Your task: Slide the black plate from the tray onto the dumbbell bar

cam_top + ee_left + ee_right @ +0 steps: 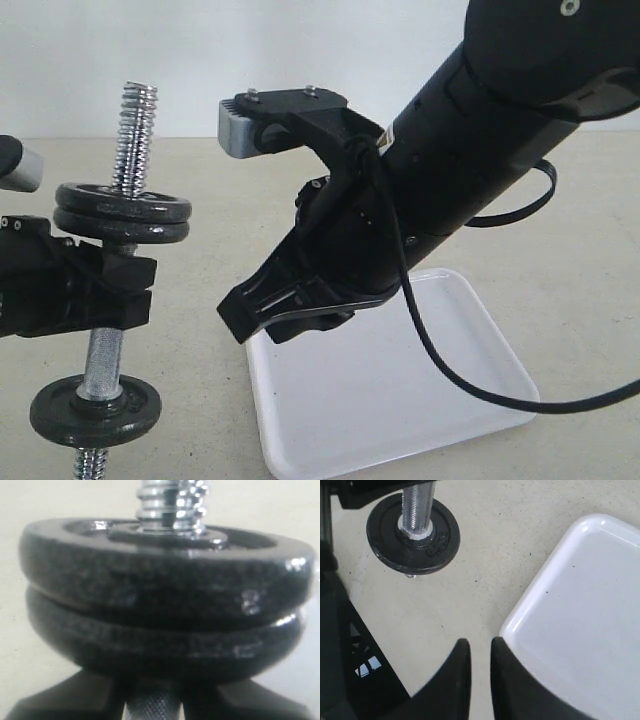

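Exterior view: the left gripper clamps the short chrome dumbbell bar upright, its long axis vertical. The black plate, a flat round cast-iron disc, looks to be the top one, threaded on the bar above a second black disc. It's off the shallow white plastic tray. The right gripper hangs over the tray's corner nearest the bar, with the plate higher, on the left arm's side.

Left wrist view: both discs sit stacked flush, with thread showing above.

Right wrist view: the fingers are almost pressed together, pinching nothing. I'd call it done.
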`<move>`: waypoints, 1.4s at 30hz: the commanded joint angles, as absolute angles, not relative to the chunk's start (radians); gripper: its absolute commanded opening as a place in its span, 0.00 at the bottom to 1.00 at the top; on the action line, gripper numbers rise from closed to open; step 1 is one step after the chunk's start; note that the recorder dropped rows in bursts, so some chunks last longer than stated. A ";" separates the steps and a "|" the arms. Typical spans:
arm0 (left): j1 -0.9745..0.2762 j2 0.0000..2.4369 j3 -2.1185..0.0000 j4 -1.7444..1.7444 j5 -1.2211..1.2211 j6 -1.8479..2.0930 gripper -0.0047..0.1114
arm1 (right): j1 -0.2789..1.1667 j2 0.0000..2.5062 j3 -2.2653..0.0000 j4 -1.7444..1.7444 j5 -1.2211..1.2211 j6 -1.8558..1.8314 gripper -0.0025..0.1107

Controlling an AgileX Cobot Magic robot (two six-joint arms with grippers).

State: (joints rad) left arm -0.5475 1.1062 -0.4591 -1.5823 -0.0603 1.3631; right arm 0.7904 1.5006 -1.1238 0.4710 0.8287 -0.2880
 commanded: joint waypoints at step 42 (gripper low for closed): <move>-0.547 1.396 -0.512 -1.744 -0.130 1.104 0.08 | 0.788 1.498 -0.847 0.465 0.593 -0.313 0.03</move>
State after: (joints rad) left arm -0.5475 1.4068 -0.4648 -1.7727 -0.1555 1.1215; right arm 0.7904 1.5022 -0.8495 0.4691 0.5982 -0.3037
